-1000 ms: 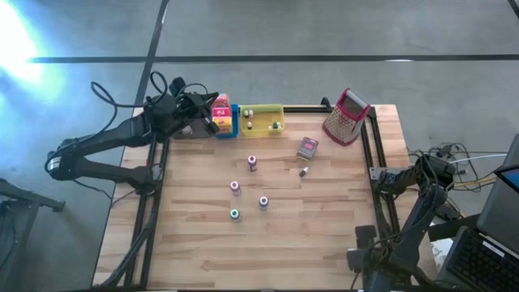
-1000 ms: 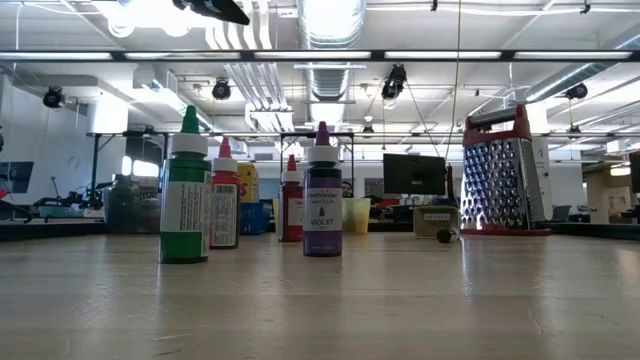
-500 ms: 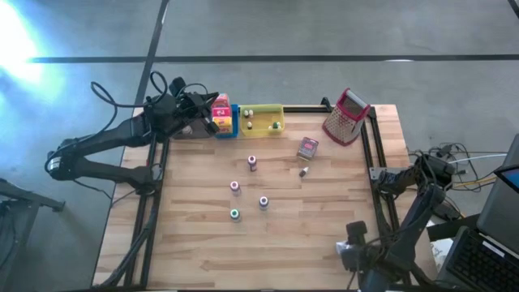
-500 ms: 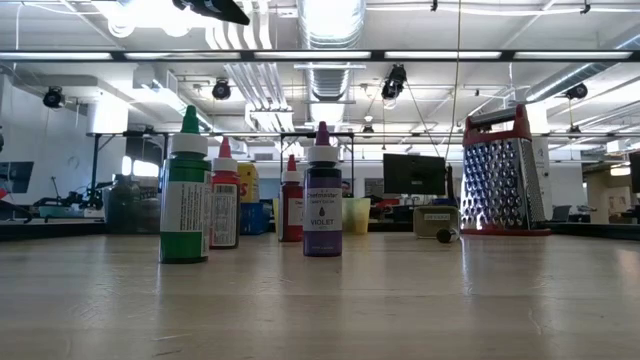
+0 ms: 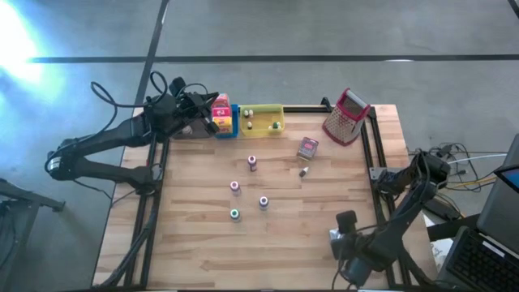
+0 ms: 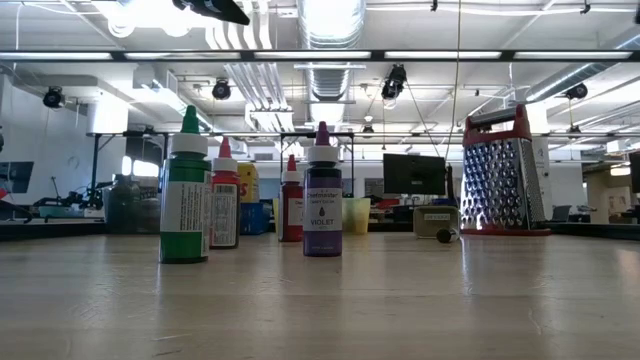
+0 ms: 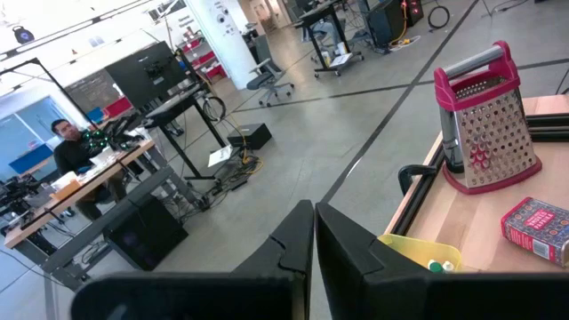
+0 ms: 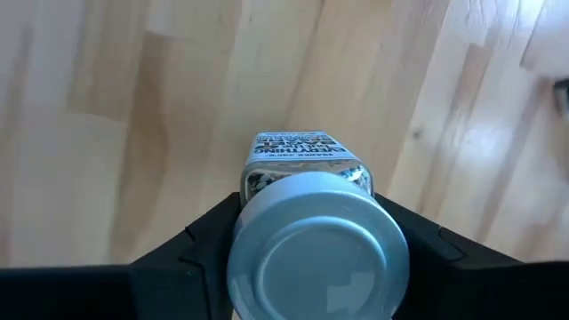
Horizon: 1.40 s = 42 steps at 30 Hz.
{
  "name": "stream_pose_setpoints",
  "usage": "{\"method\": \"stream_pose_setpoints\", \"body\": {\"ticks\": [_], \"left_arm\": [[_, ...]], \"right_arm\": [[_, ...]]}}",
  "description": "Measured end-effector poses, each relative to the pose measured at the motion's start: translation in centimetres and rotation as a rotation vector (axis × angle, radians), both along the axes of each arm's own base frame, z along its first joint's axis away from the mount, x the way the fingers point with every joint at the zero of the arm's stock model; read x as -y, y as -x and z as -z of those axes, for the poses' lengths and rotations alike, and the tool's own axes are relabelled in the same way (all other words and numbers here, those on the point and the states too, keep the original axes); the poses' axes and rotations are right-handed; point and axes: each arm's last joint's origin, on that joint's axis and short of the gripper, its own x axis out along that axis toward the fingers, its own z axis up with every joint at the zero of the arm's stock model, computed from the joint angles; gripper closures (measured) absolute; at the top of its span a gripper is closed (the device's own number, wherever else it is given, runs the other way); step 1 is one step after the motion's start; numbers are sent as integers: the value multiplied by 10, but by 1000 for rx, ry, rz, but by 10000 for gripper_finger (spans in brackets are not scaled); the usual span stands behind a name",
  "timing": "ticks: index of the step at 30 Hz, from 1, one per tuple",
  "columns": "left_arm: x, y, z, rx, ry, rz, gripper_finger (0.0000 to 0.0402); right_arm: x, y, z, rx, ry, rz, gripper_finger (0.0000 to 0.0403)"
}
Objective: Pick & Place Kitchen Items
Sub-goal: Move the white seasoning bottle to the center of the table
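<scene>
My right gripper [image 5: 342, 241] hovers over the table's near right part, shut on a small jar with a silver lid [image 8: 317, 251] and a printed label. My left gripper [image 7: 313, 233] is shut on nothing and waits at the far left corner [image 5: 207, 120], beside a red and yellow box [image 5: 220, 113]. Several small bottles stand on their bases mid-table: green cap [image 5: 234, 214], blue cap [image 5: 263, 202], two pink caps [image 5: 235, 186] [image 5: 252, 163]. A red tin [image 5: 307, 148] lies near the grater, with a tiny dark item [image 5: 303, 172] beside it. My right gripper pinches the jar between its two fingers [image 8: 209, 233], one on each side just below the lid rim [image 8: 244, 209]. The fingers come from above, pointing down. The jar stands upright in the hold, lid toward the wrist, its labelled body [image 8: 298, 147] toward the wood.
A yellow tray [image 5: 261, 119] holding small items and a blue tray [image 5: 234, 122] sit at the far edge. The metal grater with red handle [image 5: 346, 116] stands at the far right. Black rails run along both table sides. Bare wood lies near the near edge.
My right arm has swung in from the table's near right edge toward the left, carrying its gripper farther over the wood. The left arm and the things on the table have stayed put.
</scene>
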Motion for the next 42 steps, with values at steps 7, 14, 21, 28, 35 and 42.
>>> {"method": "stream_pose_setpoints", "body": {"ticks": [7,14,21,28,35,42], "left_arm": [[0,0,0,0,0,0,380],[0,0,0,0,0,0,380],[0,0,0,0,0,0,380],[0,0,0,0,0,0,380],[0,0,0,0,0,0,380],[0,0,0,0,0,0,380]], "right_arm": [[18,-21,-1,0,95,-122,210],[43,-48,-4,3,189,-194,198],[67,-78,-20,7,234,-266,210],[90,-109,-45,119,393,-308,203],[118,-133,-61,207,414,-180,204],[154,-148,-69,219,254,1,202]]}}
